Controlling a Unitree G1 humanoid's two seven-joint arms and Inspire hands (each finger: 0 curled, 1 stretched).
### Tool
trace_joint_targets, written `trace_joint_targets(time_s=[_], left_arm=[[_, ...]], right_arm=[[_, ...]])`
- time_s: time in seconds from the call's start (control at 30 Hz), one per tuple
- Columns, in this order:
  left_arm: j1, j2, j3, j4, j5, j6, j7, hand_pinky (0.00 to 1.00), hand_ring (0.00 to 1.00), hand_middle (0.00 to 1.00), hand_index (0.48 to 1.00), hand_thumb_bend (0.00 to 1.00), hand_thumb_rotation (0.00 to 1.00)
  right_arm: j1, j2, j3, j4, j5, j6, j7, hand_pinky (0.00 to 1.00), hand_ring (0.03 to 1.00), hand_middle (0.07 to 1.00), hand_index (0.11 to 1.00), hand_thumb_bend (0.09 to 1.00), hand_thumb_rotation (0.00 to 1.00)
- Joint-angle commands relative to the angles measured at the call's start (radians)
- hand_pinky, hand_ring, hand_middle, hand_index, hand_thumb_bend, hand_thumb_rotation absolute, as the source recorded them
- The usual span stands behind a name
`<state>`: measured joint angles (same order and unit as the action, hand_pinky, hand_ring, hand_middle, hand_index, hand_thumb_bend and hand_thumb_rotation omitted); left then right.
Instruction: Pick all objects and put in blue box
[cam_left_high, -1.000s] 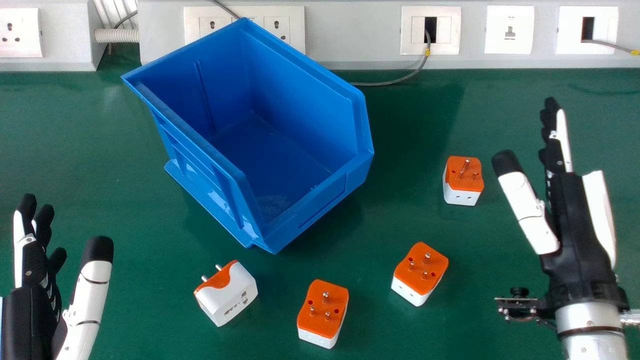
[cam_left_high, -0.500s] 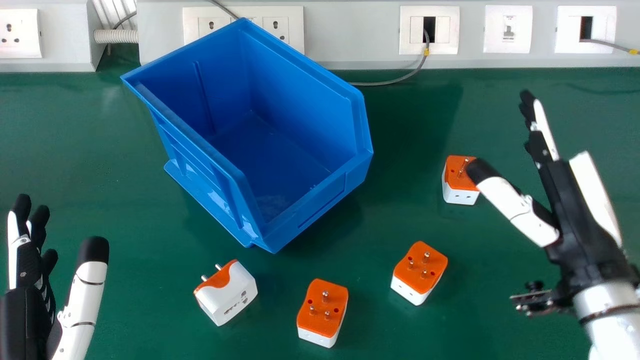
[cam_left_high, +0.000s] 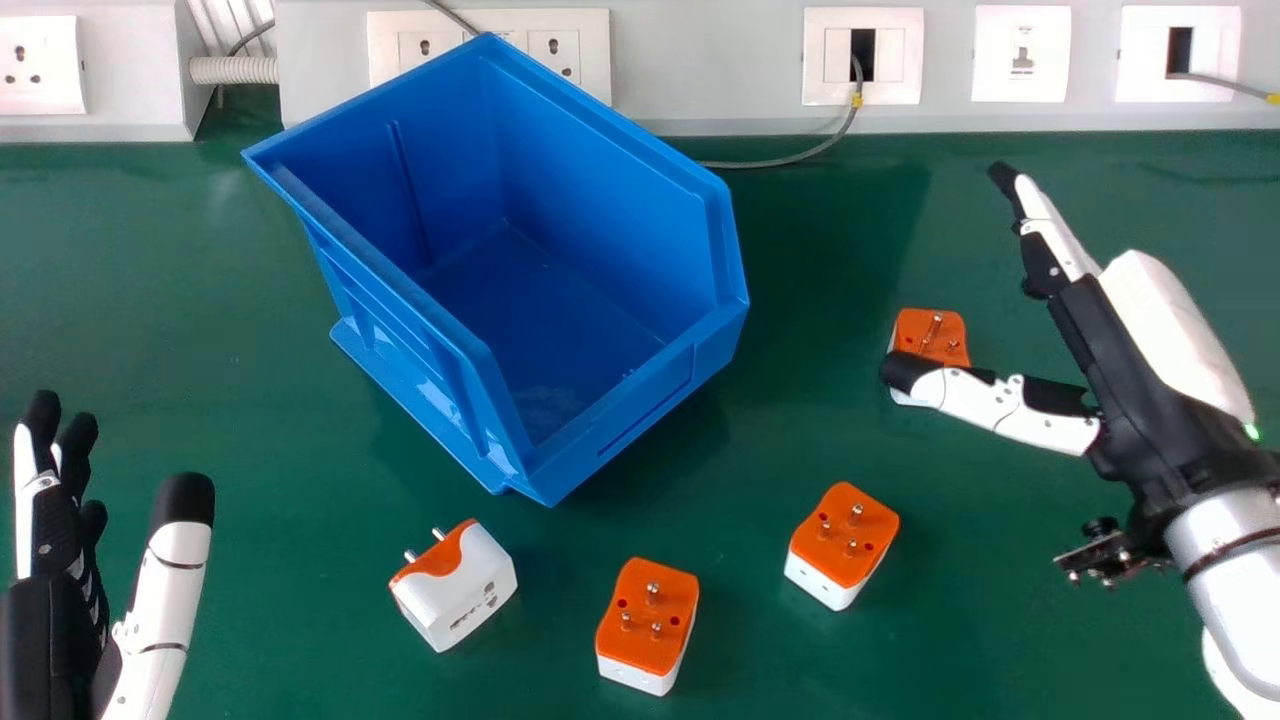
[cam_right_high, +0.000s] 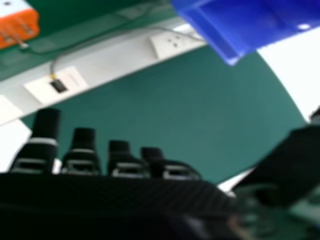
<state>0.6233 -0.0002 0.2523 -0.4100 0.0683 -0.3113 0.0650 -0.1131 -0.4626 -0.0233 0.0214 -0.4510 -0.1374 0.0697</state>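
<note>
Orange-topped adapter (cam_left_high: 930, 332) near the thumb (cam_left_high: 968, 396) of the spread right hand (cam_left_high: 1150, 370) could skid away if nudged before the grasp closes.

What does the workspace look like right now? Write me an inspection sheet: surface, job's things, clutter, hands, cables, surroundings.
Surface: green table, all job things resting on it.
Box: blue box, open side up, no adapter seen inside.
Adapters: four, orange and white; near-middle, near-right and far-right have pins up; near-left lies on its side.
Clutter: nothing seen.
Left hand: open, at the head view's left edge.
Right hand: open, thumb partly covering the far-right adapter; contact cannot be told.
Cables: grey cable from a wall plate onto the table; others at far right and behind the box.
Surroundings: grey trunking with sockets; ribbed hose at left.
</note>
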Motion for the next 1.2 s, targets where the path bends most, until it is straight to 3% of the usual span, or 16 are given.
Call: trace_joint_targets(time_s=[0.0, 0.4, 0.63, 0.87, 1.17], left_arm=[[0.001, 0.002, 0.007, -0.026, 0.002, -0.003, 0.002, 0.99, 1.0, 0.98, 1.0, 0.62, 0.83], [-0.002, 0.003, 0.006, -0.027, 0.009, 0.003, 0.003, 0.99, 1.0, 0.98, 0.988, 0.62, 0.83], [0.001, 0.004, 0.01, -0.037, 0.001, 0.014, 0.0, 0.99, 1.0, 0.98, 0.987, 0.62, 0.83], [0.004, 0.001, 0.006, -0.046, 0.005, 0.015, 0.001, 0.99, 1.0, 0.98, 0.99, 0.63, 0.83], [0.005, 0.005, 0.009, -0.043, 0.002, 0.009, -0.004, 1.0, 1.0, 0.98, 0.999, 0.65, 0.84]], right_arm=[[-0.057, -0.037, 0.005, 0.018, -0.01, -0.011, 0.011, 0.8, 0.942, 0.977, 0.981, 0.58, 0.64], [-0.186, -0.129, 0.069, 0.162, -0.038, -0.02, 0.097, 0.79, 0.939, 0.974, 0.965, 0.711, 0.53], [-0.29, -0.172, 0.129, 0.268, -0.072, -0.011, 0.161, 0.8, 0.94, 0.977, 0.965, 0.731, 0.46], [-0.386, -0.184, 0.189, 0.391, -0.121, -0.016, 0.163, 0.83, 0.938, 0.98, 0.966, 0.785, 0.43], [-0.454, -0.185, 0.227, 0.472, -0.145, -0.023, 0.161, 0.85, 0.941, 0.983, 0.964, 0.806, 0.39]])
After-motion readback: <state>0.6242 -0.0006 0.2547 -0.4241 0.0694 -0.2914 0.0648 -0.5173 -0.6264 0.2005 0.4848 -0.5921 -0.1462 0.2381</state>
